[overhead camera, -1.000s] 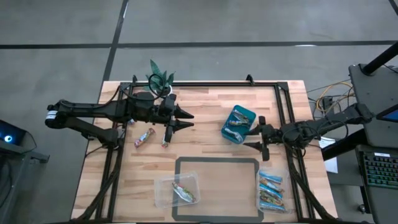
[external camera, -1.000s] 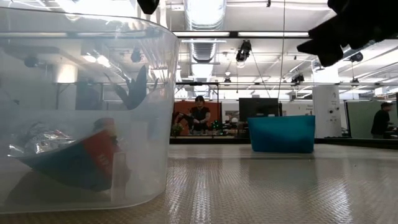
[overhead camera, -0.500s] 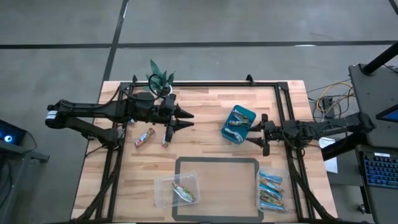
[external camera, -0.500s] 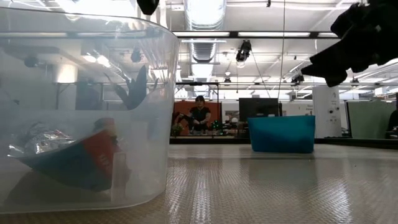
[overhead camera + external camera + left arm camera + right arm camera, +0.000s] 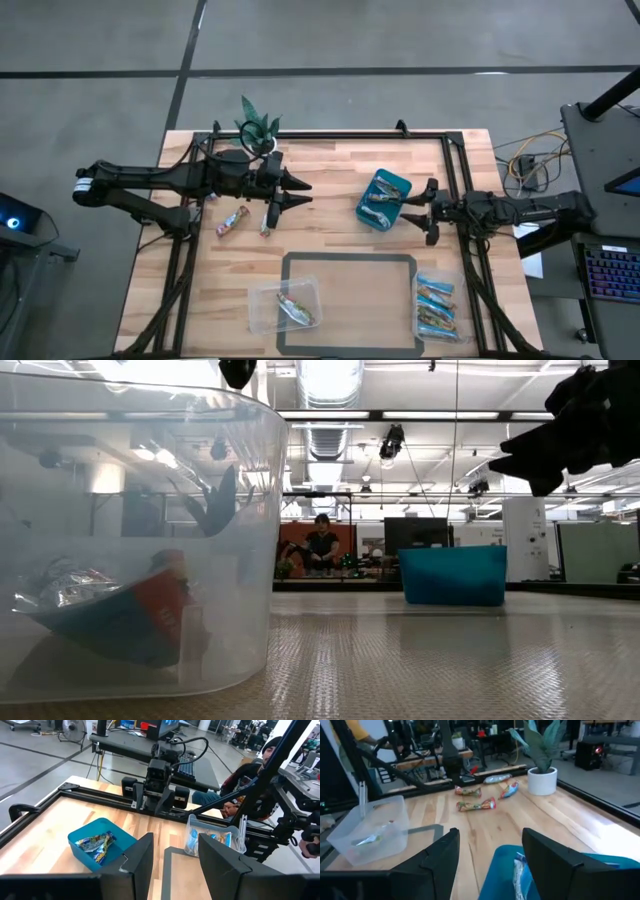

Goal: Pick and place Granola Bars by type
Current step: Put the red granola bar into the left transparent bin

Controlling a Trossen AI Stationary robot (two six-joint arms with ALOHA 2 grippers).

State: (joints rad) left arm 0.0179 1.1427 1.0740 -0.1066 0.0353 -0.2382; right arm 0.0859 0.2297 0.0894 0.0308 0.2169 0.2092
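Left gripper (image 5: 296, 193) open mid-table, right gripper (image 5: 421, 212) open, both empty

Two arms over a sorting desk (image 5: 330, 165)
Left gripper (image 5: 297, 193) open beside two granola bars (image 5: 248, 218); right gripper (image 5: 425, 212) open beside the teal bin (image 5: 383, 199).

Grey concrete floor (image 5: 400, 40) crossed by dark seams around a pale wood-plank table (image 5: 330, 235) — beyond it an open workshop with ceiling ducts (image 5: 325, 435), strip lights (image 5: 330, 375), a dark monitor (image 5: 415, 532) and a seated person (image 5: 321, 544) — potted plant (image 5: 258, 128) at the table's edge.
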